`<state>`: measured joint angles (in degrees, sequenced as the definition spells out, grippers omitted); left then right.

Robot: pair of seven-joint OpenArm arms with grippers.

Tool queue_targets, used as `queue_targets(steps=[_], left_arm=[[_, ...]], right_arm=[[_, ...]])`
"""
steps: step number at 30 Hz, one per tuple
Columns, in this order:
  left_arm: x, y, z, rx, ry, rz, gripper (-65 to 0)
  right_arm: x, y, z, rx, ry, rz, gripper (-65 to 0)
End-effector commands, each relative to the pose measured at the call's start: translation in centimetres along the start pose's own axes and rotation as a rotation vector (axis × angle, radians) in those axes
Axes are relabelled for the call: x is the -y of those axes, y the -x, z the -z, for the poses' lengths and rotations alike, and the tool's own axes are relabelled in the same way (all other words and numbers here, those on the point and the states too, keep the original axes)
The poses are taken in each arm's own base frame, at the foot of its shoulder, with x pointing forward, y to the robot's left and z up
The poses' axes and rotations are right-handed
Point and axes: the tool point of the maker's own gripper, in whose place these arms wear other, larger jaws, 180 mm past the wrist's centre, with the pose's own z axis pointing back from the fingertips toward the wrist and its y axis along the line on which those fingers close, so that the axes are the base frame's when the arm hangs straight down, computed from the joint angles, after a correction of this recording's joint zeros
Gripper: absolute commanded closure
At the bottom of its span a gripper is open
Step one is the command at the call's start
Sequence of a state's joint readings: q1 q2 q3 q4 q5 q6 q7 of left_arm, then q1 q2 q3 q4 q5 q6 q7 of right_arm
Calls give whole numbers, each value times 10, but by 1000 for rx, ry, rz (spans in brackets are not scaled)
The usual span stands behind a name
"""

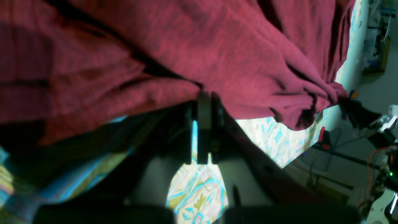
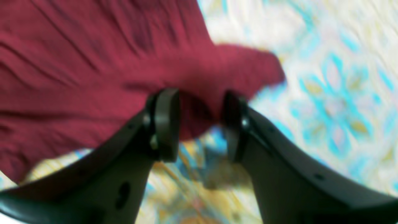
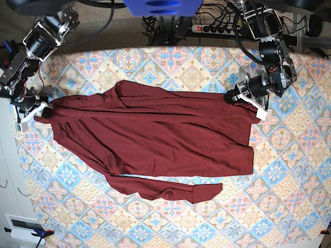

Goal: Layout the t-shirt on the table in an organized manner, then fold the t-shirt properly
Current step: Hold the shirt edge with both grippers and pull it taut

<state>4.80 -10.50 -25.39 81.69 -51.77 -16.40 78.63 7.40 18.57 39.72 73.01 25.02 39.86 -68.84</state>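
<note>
The dark maroon t-shirt (image 3: 155, 139) lies spread across the patterned table (image 3: 155, 62), with one long sleeve folded along its lower edge (image 3: 170, 190). My left gripper (image 3: 229, 97) is at the shirt's upper right corner. In the left wrist view its jaws (image 1: 203, 96) are shut on the cloth (image 1: 217, 46). My right gripper (image 3: 40, 112) is at the shirt's far left tip. In the blurred right wrist view its jaws (image 2: 200, 99) stand apart with a lobe of cloth (image 2: 77, 77) between them.
The table's left edge runs close to my right gripper (image 1: 348, 104), with floor and cables beyond it. A power strip (image 3: 212, 28) and wires lie behind the table's far edge. A white box (image 3: 23, 225) sits off the lower left corner.
</note>
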Motion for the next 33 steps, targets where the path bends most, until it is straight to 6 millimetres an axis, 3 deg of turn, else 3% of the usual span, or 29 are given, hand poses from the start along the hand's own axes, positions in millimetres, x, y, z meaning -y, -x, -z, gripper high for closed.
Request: queue_targets(steps=[1,8,14,18,23,26,29,33], left_arm=[[4,-13,-6,36,13,19,0],[-12,-24,-24,103,-12,-33,0],[-19,-13,-25,87,-24,-51,-15],[-23,-2,-26,76,-23,-72,-128],[-21,7,-28,76,16,-106,-314],[-21,8,-29,76,21,-110,-406],[-22,9,-30,81,23,-116,-469],[-27,4,-36,113,14,-135,-479]], right_arm=[[8,-10,-6,27,11,-4,-236],[8,1,1,-6,-4,21,-238],[8,1,-1,-5,1,14,-238],[8,1,-2,-7,2,13,-238],[8,3,-2,-13,1,13,-238],[8,10,-2,-56,0,13,-265],[8,15,-3,-80,1,14,-291],[9,15,-3,-78,2,17,-292]])
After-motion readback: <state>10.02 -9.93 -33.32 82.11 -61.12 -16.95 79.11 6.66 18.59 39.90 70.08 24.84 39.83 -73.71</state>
